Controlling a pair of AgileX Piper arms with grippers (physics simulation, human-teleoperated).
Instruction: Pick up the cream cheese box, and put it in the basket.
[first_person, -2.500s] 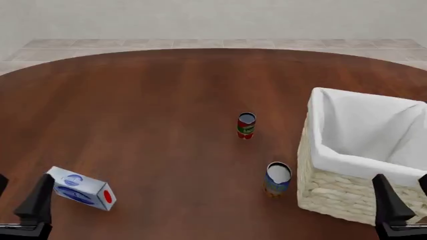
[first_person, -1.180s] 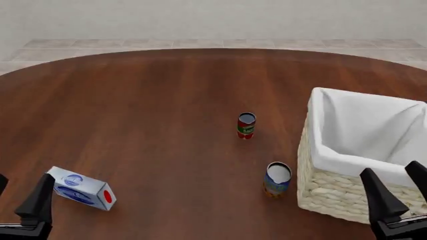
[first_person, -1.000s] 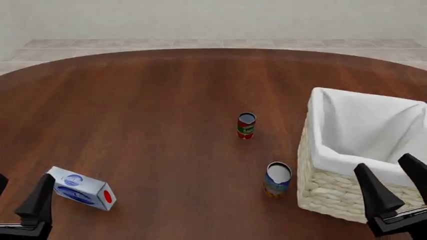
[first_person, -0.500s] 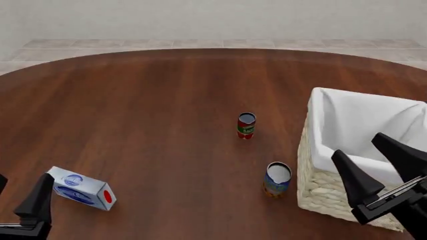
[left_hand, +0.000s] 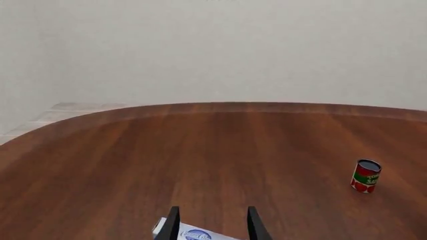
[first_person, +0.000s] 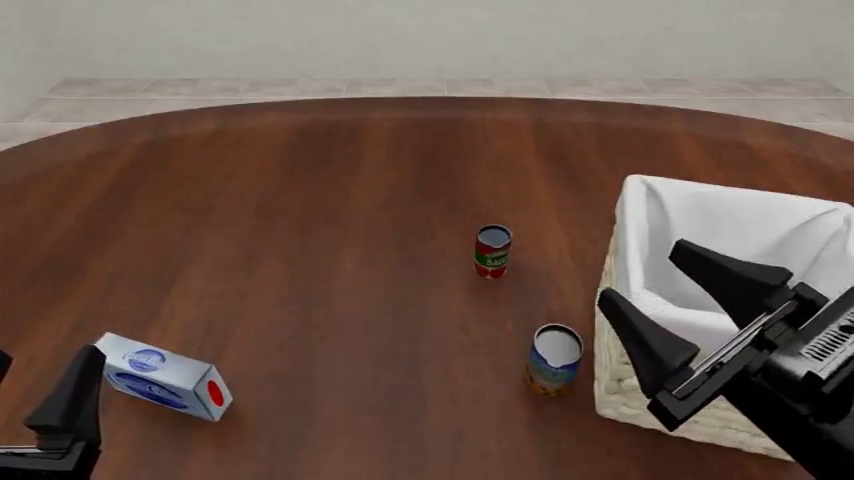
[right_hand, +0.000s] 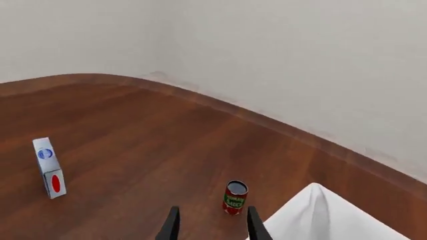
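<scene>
Left gripper (first_person: 34, 400) sits low at the near left corner of the front view, only one dark finger (first_person: 74, 395) fully in frame there; the left wrist view shows both fingertips parted with a clear gap, so the jaws are released and hold nothing. Cream cheese box (first_person: 163, 377) lies flat on the wooden table (first_person: 307, 200) just beside that finger, on its right, apparently not touching it, red dot end turned toward the near edge. In the left wrist view a strip of the box (left_hand: 193, 233) with a blue oval logo shows between the fingertips at the frame edge, though whether it lies within the jaws' reach or just ahead of them is hard to tell from so thin a sliver. Well forward of the left jaws and off to the right stands a red and green can (first_person: 493, 250), upright. A second can (first_person: 555, 358), blue-labelled and upright, stands nearer, just beside the basket's near left corner and close to the left of the right jaws. Right gripper (first_person: 674, 300) hangs tilted over the near left rim of the basket (first_person: 638, 225), fingers spread wide, nothing between them. The basket's white lining lies directly behind and below those fingers. Cream cheese box is well apart from the basket, across the table.
</scene>
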